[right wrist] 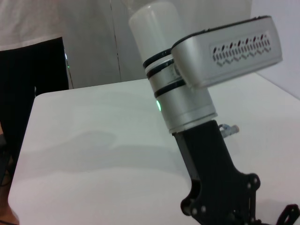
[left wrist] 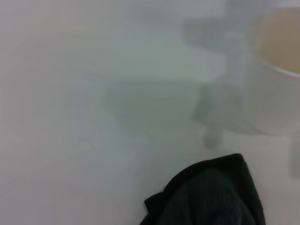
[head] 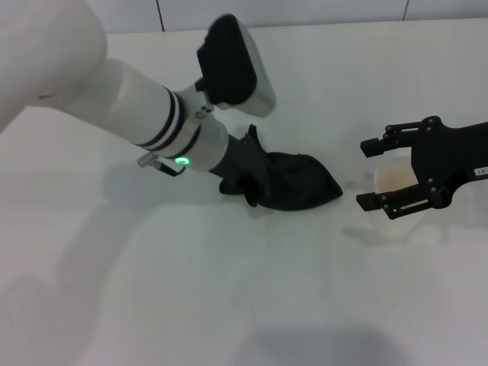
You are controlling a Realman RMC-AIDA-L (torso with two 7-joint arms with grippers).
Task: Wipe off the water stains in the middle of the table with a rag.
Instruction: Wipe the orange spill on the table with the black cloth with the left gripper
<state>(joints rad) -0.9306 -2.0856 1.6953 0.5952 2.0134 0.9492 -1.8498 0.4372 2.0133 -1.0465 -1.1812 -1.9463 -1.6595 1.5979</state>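
Note:
My left gripper (head: 250,181) is low over the middle of the white table (head: 191,290) and is shut on the dark rag (head: 293,183). The rag lies pressed on the table and spreads to the right of the gripper. A corner of the rag also shows in the left wrist view (left wrist: 211,197). No orange-brown puddle shows; the spot under the rag is hidden. My right gripper (head: 367,174) is at the right, open, with its jaws spread over a white cup (head: 396,179).
The white cup, tan inside, also shows in the left wrist view (left wrist: 276,70), just beyond the rag. The right wrist view shows the left arm's wrist (right wrist: 187,93). A person (right wrist: 28,70) stands at the table's far edge.

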